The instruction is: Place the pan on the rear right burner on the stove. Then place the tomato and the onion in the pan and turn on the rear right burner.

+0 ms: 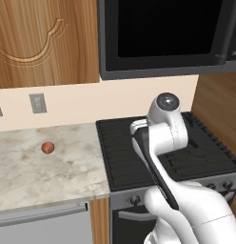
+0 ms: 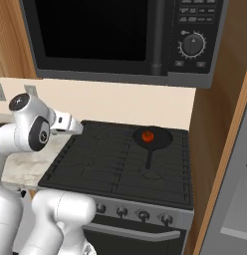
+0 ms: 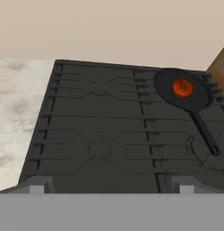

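The black pan (image 2: 161,143) (image 3: 199,98) lies on the rear right burner (image 2: 179,135) of the stove (image 2: 105,167) (image 1: 121,159), its thin handle (image 3: 204,131) pointing toward the front. The red tomato (image 2: 148,135) (image 3: 182,88) rests inside the pan. Far to the left, the peach-pink onion (image 1: 47,148) sits alone on the marble counter (image 1: 39,174). My gripper (image 3: 109,186) hovers over the stove's front left part, open, with nothing between its fingers. In the right base view the hand (image 2: 70,125) is above the stove's left edge, well apart from pan and onion.
A black microwave (image 2: 120,35) hangs above the stove. A wooden side panel (image 2: 215,149) stands just right of the pan. Round knobs (image 2: 143,215) line the stove's steel front. A wall outlet (image 1: 37,103) and a wooden cabinet (image 1: 44,43) are above the counter.
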Controlling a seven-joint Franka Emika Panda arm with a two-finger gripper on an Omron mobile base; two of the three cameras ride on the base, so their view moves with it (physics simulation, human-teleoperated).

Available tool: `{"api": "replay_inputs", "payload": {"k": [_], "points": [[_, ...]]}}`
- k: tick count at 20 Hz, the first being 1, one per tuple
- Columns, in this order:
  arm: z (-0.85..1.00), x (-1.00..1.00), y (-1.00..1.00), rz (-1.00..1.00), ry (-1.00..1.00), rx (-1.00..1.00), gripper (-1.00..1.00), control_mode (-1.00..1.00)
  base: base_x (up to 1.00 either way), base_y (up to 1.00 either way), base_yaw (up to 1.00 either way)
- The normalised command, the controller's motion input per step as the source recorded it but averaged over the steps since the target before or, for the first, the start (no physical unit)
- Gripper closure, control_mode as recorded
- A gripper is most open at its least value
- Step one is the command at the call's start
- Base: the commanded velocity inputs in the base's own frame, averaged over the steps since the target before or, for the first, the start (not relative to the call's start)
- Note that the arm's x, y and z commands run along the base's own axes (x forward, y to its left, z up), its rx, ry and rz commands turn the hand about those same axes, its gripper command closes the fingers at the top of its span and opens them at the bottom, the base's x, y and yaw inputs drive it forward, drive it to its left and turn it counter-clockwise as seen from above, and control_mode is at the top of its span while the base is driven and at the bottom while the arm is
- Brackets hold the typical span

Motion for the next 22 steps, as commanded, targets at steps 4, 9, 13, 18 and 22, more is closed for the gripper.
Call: {"api": "replay_inputs", "payload": {"k": [4,9,13,18,22], "points": [[0.14,-0.04,0.51,0.02,0.0,0.08,-1.0,-1.0,0.0,0.0,0.0],[0.0,0.0,0.54,0.04,0.0,0.09,-1.0,-1.0,0.0,0.0,0.0],[0.0,0.0,0.49,0.04,0.0,0.12,-1.0,-1.0,0.0,0.0,0.0],[0.0,0.0,0.49,0.01,-0.01,0.17,-1.0,-1.0,0.0,0.0,0.0],[0.0,0.0,0.48,0.0,-0.03,0.2,-1.0,-1.0,0.0,0.0,0.0]]}}
